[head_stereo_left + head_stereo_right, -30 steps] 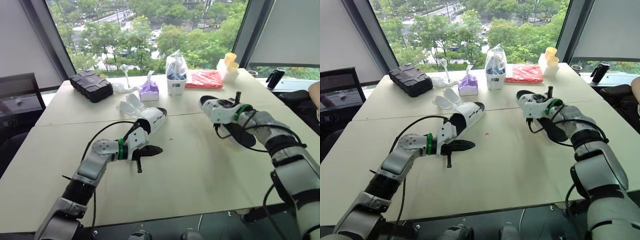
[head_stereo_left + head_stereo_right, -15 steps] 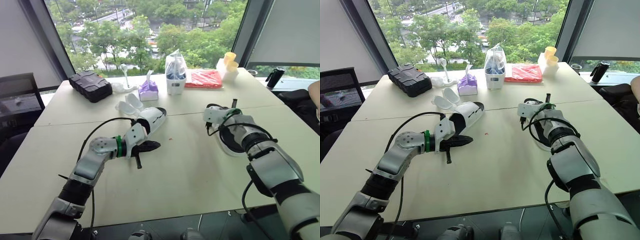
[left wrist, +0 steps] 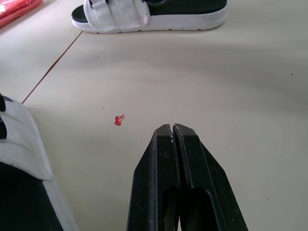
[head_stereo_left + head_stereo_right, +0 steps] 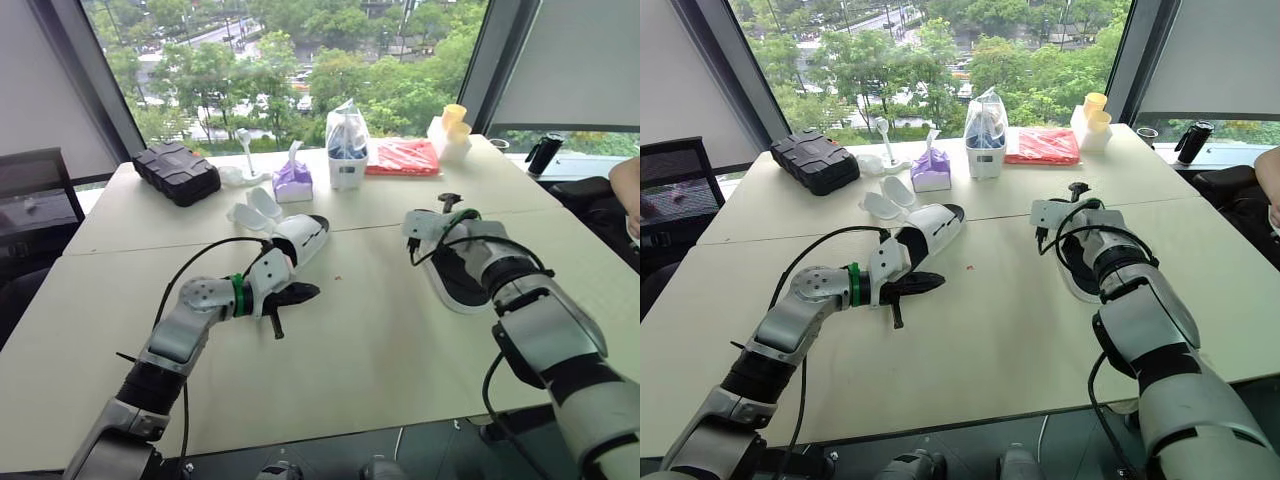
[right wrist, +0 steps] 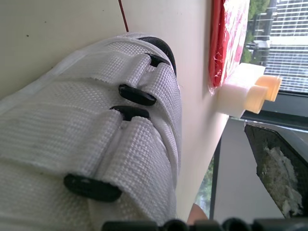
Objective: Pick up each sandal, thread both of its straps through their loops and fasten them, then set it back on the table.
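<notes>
Two white sandals with black soles lie on the table. One sandal (image 4: 300,238) lies just beyond my left gripper (image 4: 305,293), which hovers low over the table, shut and empty; its fingers (image 3: 173,144) are pressed together. The other sandal (image 4: 455,275) lies flat at the right, its woven straps (image 5: 120,130) passing through black loops. My right gripper (image 4: 435,212) is at that sandal's far end, open, with one finger (image 5: 281,163) standing apart from the straps.
Along the window edge stand a black case (image 4: 181,171), a purple tissue box (image 4: 297,180), a clear bag (image 4: 347,150), a red packet (image 4: 405,157) and yellow cups (image 4: 452,118). Clear plastic pieces (image 4: 255,208) lie behind the left sandal. A person's arm (image 4: 628,190) is at the right edge.
My right arm lowered the raised sandal onto the table and its fingers opened off it. The left arm stayed almost still.
</notes>
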{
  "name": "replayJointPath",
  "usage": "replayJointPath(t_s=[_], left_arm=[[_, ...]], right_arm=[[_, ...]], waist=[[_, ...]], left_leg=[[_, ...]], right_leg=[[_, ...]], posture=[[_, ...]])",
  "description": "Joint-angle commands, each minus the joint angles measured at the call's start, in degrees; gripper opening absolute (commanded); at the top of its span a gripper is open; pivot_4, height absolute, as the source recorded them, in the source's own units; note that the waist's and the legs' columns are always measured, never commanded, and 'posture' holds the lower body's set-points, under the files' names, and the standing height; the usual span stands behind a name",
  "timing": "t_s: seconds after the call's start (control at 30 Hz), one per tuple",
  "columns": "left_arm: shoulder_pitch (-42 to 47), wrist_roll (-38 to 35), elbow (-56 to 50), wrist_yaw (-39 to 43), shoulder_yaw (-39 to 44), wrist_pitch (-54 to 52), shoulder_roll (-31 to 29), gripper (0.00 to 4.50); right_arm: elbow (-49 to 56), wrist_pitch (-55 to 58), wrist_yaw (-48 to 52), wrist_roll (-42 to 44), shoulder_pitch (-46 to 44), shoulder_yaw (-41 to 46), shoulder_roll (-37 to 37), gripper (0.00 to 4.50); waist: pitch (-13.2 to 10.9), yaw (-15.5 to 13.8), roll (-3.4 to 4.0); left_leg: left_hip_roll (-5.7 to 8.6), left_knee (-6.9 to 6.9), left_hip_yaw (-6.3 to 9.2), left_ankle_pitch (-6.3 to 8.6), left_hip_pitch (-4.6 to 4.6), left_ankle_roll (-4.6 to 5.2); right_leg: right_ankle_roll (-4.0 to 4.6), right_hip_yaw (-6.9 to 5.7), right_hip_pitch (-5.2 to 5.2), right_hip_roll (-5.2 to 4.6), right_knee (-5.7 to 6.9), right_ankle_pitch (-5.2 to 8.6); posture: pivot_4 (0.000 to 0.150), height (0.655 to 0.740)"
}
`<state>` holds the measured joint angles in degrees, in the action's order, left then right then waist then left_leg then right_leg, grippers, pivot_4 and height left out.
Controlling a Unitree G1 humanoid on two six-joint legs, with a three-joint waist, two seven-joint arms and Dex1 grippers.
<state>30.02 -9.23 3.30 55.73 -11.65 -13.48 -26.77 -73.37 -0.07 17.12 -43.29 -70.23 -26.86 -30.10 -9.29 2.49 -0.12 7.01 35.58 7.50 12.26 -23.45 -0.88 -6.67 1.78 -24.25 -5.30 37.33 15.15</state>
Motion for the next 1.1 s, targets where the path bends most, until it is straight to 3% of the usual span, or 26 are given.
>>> replayJointPath(t_s=[0.03, 0.23, 0.4, 0.53, 0.63, 0.83, 1.1], left_arm=[[1.8, 2.0, -1.5, -1.5, 0.2, 3.2, -0.5, 0.0], [2.4, 5.8, -3.2, -3.9, 0.3, 5.9, -2.5, 0.0], [4.6, 14.5, 0.2, -10.6, -0.1, 12.9, -5.1, 0.0], [7.6, 24.0, 5.4, -16.3, -2.4, 20.1, -8.4, 0.0], [11.1, 31.2, 11.9, -21.8, -4.5, 24.9, -9.8, 1.45], [15.7, 36.0, 21.6, -28.5, -6.0, 29.6, -7.8, 4.46], [21.1, 38.6, 33.2, -33.4, -8.2, 33.0, -3.0, 4.46]], right_arm=[[14.9, 1.8, 9.5, 5.9, 4.1, 4.3, -4.7, 4.47], [62.7, 22.6, 31.3, 18.7, 30.4, 15.9, -12.0, 4.47], [87.4, 39.8, 40.9, 30.2, 41.7, 24.8, -13.2, 4.47], [100.3, 53.2, 44.7, 44.0, 43.0, 34.2, -10.6, 4.47], [106.3, 59.2, 45.6, 52.8, 43.7, 38.8, -8.8, 4.5], [107.1, 60.3, 40.7, 56.8, 44.6, 37.4, -10.7, 4.5], [105.6, 58.6, 36.4, 60.4, 44.0, 35.8, -12.6, 4.5]], waist=[[0.0, -0.1, 0.0], [0.0, -0.9, 0.02], [0.0, -1.3, -0.01], [0.0, -1.9, -0.01], [0.0, -2.4, -0.07], [0.0, -3.4, -0.16], [-0.1, -3.2, -0.19]], left_leg=[[0.0, 0.0, 0.0, 0.0, 0.0, 0.0], [-0.01, 0.06, 0.13, 0.09, -0.07, 0.13], [-0.1, 0.27, 0.07, 0.24, 0.03, 0.38], [-0.1, 0.47, 0.06, 0.24, 0.0, 0.39], [-0.08, 0.52, 0.19, 0.28, 0.01, 0.43], [0.02, 0.52, 0.19, 0.31, -0.02, 0.49], [0.02, 0.5, 0.19, 0.31, -0.04, 0.5]], right_leg=[[0.0, 0.0, 0.0, 0.0, 0.0, 0.0], [-0.02, -0.16, 0.02, -0.01, -0.02, 0.01], [0.01, -0.17, 0.19, 0.0, 0.02, -0.02], [0.05, -0.19, 0.22, -0.08, 0.09, -0.06], [0.04, -0.38, 0.4, -0.14, -0.03, -0.06], [0.03, -0.42, 0.4, -0.26, -0.09, -0.06], [0.02, -0.44, 0.37, -0.26, -0.08, -0.06]], posture=[[0.15, 0.74], [0.15, 0.74], [0.15, 0.74], [0.15, 0.74], [0.15, 0.74], [0.15, 0.74], [0.15, 0.74]])
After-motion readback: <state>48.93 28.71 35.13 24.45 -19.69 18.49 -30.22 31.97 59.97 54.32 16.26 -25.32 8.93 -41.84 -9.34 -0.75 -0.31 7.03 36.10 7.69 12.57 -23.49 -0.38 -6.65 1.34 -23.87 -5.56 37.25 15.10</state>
